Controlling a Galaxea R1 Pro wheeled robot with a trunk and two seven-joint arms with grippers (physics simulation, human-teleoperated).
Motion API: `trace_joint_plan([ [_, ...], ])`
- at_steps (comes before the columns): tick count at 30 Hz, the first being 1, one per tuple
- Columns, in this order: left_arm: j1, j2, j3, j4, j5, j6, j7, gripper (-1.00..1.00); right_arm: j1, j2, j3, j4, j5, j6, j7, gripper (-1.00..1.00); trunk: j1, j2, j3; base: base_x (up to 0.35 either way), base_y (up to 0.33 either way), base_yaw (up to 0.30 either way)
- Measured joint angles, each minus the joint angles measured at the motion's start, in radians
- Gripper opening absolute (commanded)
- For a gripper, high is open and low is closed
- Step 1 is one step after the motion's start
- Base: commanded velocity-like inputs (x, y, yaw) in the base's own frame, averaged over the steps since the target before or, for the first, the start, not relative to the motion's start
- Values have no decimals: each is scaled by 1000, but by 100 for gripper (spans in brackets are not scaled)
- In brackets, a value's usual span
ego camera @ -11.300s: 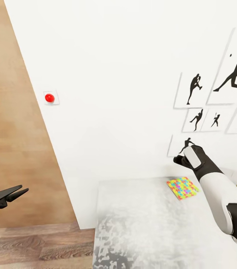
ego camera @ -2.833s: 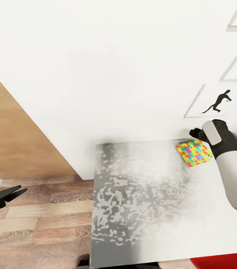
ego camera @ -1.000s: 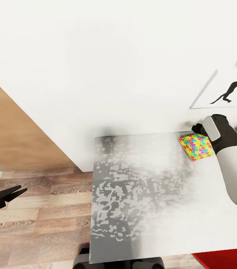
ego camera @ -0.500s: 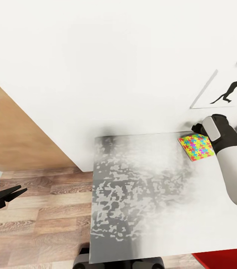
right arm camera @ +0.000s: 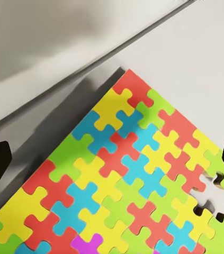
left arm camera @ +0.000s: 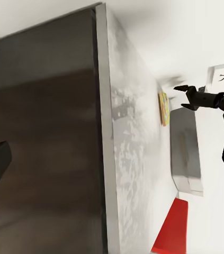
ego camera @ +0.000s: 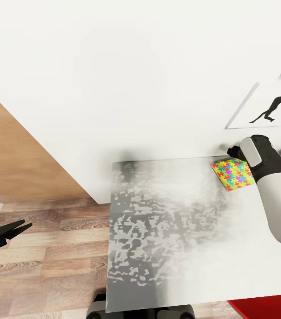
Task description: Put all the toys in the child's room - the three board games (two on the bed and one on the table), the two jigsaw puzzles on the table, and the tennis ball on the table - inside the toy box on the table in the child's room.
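Puzzle lies flat between the right jaws, untouched

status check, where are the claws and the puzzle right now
Right claw open, poised above jigsaw puzzle, not gripping. Left claw shut, idle over the floor. Puzzle flat on table by the wall, nothing blocking.
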Motion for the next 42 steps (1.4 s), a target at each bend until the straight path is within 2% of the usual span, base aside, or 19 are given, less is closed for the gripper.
trace_joint_plan([
  [31,0,0,0,0,0,0,0,100,-6,3,0,-3,4,-2,-2,100,0,0,0,0,0,0],
  [42,0,0,0,0,0,0,0,100,-38,6,2,-2,5,-3,-7,100,0,0,0,0,0,0],
])
